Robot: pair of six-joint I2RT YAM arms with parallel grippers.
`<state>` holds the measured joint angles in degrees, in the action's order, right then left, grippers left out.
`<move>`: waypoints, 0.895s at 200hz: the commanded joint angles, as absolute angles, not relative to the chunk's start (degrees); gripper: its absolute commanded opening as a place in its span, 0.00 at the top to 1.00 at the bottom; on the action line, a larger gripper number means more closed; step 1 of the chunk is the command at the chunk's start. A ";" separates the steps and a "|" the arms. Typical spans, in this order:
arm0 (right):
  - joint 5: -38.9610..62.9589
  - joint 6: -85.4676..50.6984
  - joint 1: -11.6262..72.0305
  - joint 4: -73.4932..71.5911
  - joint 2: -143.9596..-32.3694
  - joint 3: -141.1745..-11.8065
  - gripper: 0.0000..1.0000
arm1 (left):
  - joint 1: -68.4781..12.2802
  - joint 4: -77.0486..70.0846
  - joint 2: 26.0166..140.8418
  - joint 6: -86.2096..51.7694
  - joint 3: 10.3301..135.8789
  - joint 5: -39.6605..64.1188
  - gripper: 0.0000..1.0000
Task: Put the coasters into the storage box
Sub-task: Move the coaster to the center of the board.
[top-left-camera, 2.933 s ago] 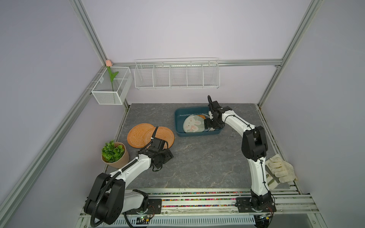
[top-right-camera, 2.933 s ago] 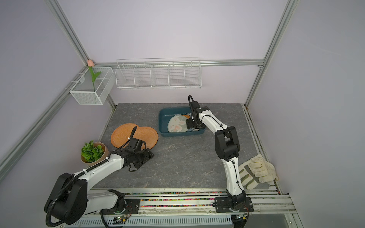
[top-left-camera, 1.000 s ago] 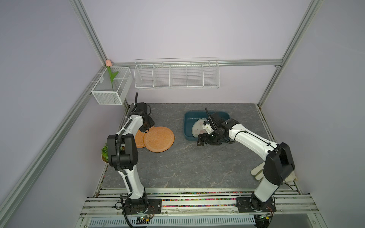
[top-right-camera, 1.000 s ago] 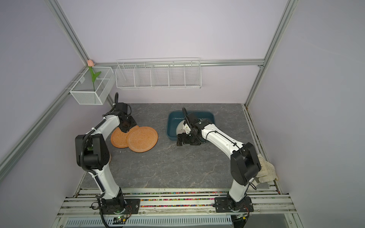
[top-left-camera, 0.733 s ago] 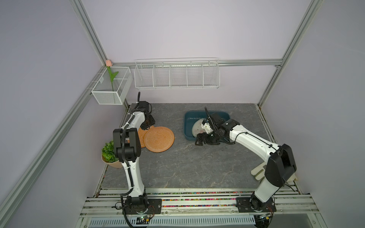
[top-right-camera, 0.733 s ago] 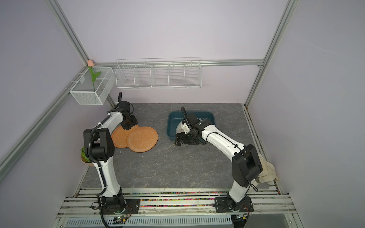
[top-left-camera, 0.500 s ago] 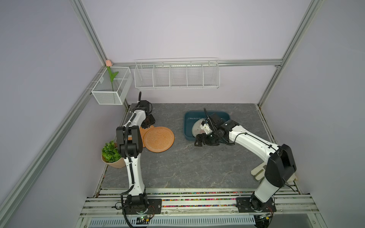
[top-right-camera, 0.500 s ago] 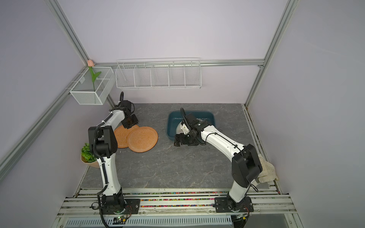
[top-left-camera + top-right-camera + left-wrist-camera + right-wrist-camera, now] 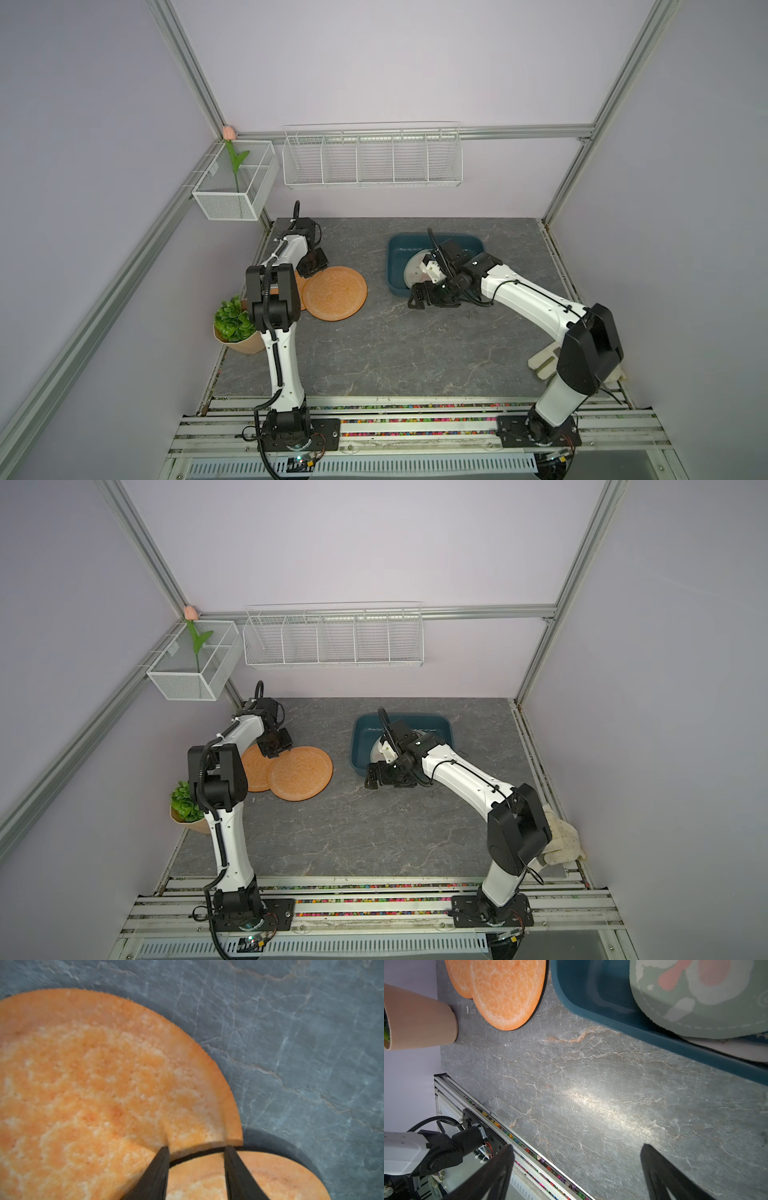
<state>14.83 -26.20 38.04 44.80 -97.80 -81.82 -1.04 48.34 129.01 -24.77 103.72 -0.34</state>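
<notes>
1. Plain lilac walls [image 9: 374,62], with aluminium frame posts [image 9: 195,70] in the corners.
2. Grey veined bench [image 9: 395,353].
3. Long wire basket [image 9: 372,166] and small wire basket [image 9: 226,205], both wall-hung.
4. Soft, even light.

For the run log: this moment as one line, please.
left hand: fingertips at rim of upper orange coaster, grip unclear | right hand: open, empty, beside storage box | pale green coaster in box

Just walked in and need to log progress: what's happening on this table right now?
The left gripper has its fingertips at the rim of the upper orange coaster, which overlaps a second orange coaster on the table. The right gripper hangs open and empty beside the storage box, where a pale green coaster already lies on others. Neither orange one is boxed yet.
</notes>
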 commanded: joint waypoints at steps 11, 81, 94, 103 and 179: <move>14.85 -26.89 38.49 43.79 -97.91 -82.63 0.04 | -1.97 52.51 127.11 -22.57 99.50 2.68 0.56; 14.55 -27.42 38.99 42.95 -97.14 -81.29 0.04 | -8.05 54.87 121.68 -21.72 93.53 2.01 0.54; 14.26 -27.51 39.02 42.89 -96.65 -81.04 0.04 | -8.10 54.31 119.50 -22.68 92.00 0.69 0.54; 14.10 -27.49 38.97 42.89 -96.25 -80.81 0.04 | -8.09 54.45 118.23 -23.09 91.98 -0.64 0.54; 12.95 -27.03 38.75 44.12 -94.39 -79.10 0.05 | -8.17 46.77 122.63 -22.15 106.29 2.33 0.45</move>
<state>13.98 -26.85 38.63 43.22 -96.27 -79.88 -8.19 50.19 119.04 -23.44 100.47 -0.08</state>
